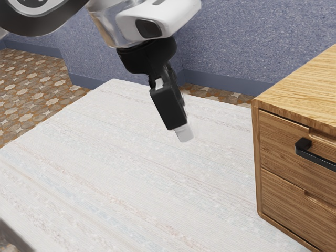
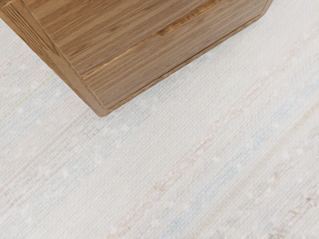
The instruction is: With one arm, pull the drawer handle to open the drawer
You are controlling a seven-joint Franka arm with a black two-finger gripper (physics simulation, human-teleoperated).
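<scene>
While the end effector hangs tilted above the pale woven tabletop, well apart from the wooden cabinet at the exterior view's right, its side-on pose hides whether it is apart or together, so I cannot tell. The cabinet stands on the tabletop with two drawer fronts facing the arm. The top drawer carries a black drawer handle, a slim bar standing off the wood, and the front looks flush with the frame, so I judge the drawer shut and the pull not yet begun. In the wrist view the cabinet's lower corner lies ahead of the hand, with bare tabletop beneath. The drawer handle reads as rigid and probably smooth, so a grip could slide along it. The best hold is likely around the bar near its middle, taken from above and below and squared up so the pull runs straight out. The drawer should feel stiff, with sliding friction to overcome and no weight to lift. The cabinet seems free-standing and may drag across the tabletop under a jerky or skewed pull, so a steady, level draw suits it.
</scene>
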